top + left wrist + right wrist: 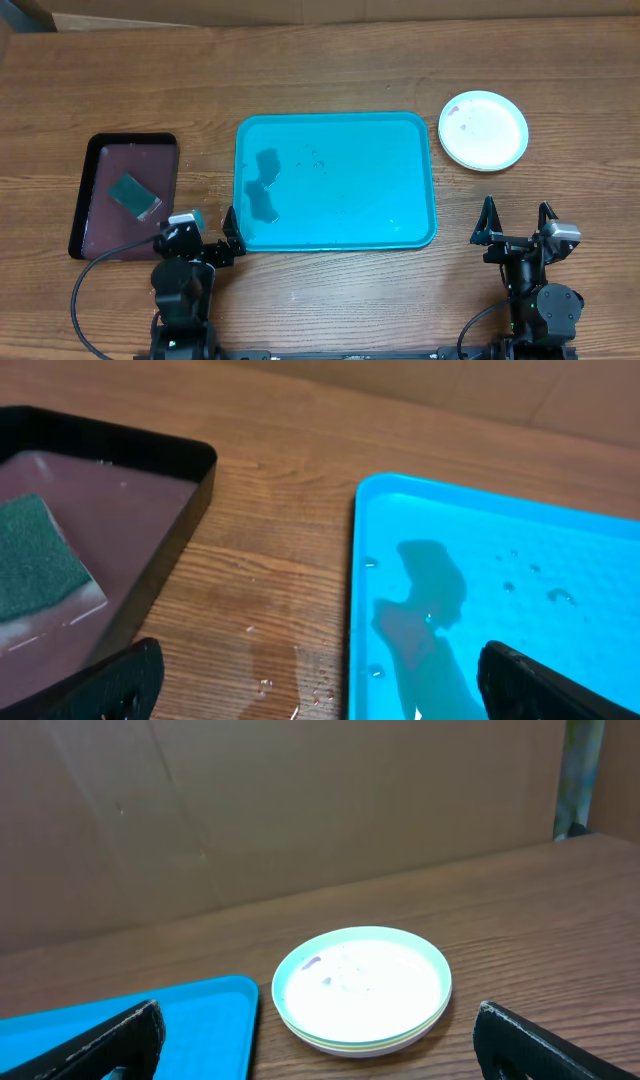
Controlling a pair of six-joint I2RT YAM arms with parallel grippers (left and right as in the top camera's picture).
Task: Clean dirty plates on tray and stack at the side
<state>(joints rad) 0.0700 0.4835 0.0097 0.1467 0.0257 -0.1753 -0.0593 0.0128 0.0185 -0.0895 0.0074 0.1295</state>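
Though beaded with water drops, holds no plate: turquoise tray point(350, 200) at the middle of the tabletop point(330, 60), bare but for droplets and dark reflections. Stacked to its right, apart from the rim, on bare wood: the plates point(483, 130), pale mint on top, with a yellow-green edge showing lower in the pile in the right wrist view. Cannot count the layers for certain. Looks close to finished, with clearing and stacking seemingly done. Faint reddish specks near the top plate's left edge, so possibly one last wipe remaining; too small to call stain or glare. Left gripper point(208, 232) spread wide and holding nothing, poised over the tabletop by the tray's near-left corner, just beside the maroon tray point(95, 170) with a green sponge point(135, 195) resting inside. Right gripper point(516, 222) likewise fully parted and empty, near the front edge, well short of the plates.
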